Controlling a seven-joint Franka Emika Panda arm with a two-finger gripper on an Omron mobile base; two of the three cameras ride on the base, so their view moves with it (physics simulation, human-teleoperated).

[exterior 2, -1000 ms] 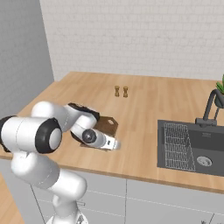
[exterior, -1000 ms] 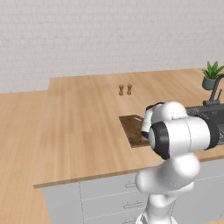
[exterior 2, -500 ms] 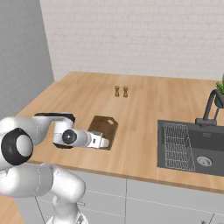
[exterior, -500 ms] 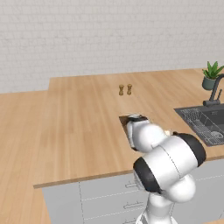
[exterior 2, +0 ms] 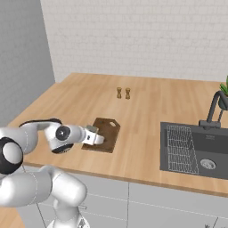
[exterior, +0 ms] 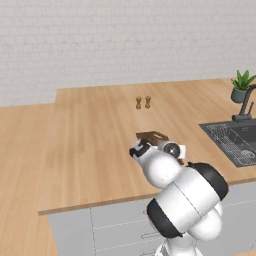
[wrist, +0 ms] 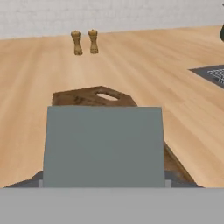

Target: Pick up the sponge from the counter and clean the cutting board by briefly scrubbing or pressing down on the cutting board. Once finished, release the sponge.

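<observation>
A: Left base view first. What do you get?

B: The arm's white bulk sits low right of centre over the counter [exterior: 90,145]. Past its wrist only the far end of the cutting board [exterior: 151,136] shows, dark brown with its pale slot. Two small wooden shakers [exterior: 143,102] stand well beyond it; a potted plant [exterior: 242,86] and a black faucet [exterior: 245,105] are by the sink [exterior: 235,142] on the right. The fingers are hidden behind the arm from here.

A: And the right base view?

B: The board [exterior 2: 103,134] lies flat near the counter's [exterior 2: 147,111] front edge, slot end away from the robot. The gripper [exterior 2: 99,139] reaches in level from the left, over the board's near left part. It is too small to say how wide the fingers stand or whether anything is between them. Shakers [exterior 2: 123,93] stand apart behind the board; sink [exterior 2: 196,149] and faucet [exterior 2: 213,109] are off to the right.

A: Hand view?

B: A flat grey-blue rectangle, the sponge [wrist: 103,146], sits right in front of the camera, dark finger tips [wrist: 30,180] just at its lower corners, so it looks clamped between them. The board [wrist: 94,97] stretches away behind and under it, whether touching I cannot tell. Shakers [wrist: 85,42] stand far back on the counter [wrist: 166,74].
</observation>
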